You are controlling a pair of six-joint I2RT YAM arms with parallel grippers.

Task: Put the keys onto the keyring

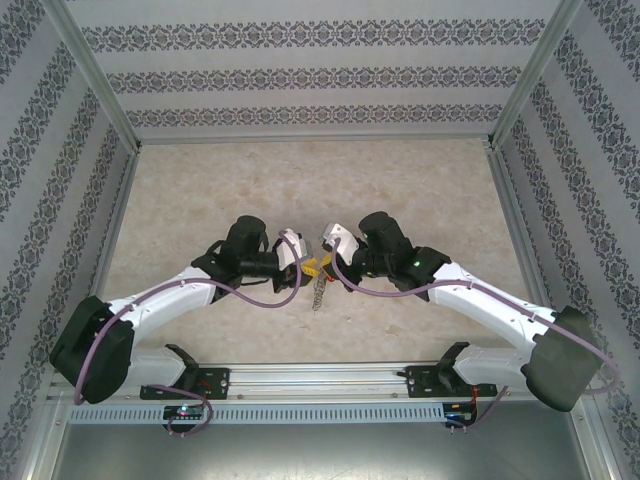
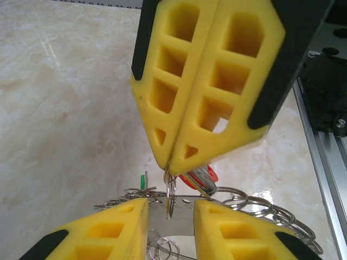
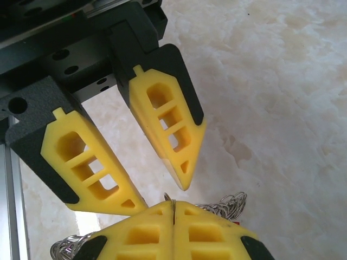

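Just left of the thin grey metal keyring [image 1: 318, 290], which is fringed with small silvery wire loops, the left gripper [image 3: 159, 193] hovers. Its yellow foam fingers are narrowly apart and grip nothing. The tiny silver key with the bright green plastic head [image 2: 143, 180] lies at the keyring's far side. The key with the red head [image 2: 201, 177] sits at its near side, apparently touching it. Just right of the keyring, the right gripper [image 2: 169, 162] is pinched tight on one thin loop of it, above the beige marble table [image 2: 65, 119]. To do this step well, I judge, the left fingers should take a key squarely by its head and thread it on without tugging the held loop. Count: two keys, one keyring, two grippers.
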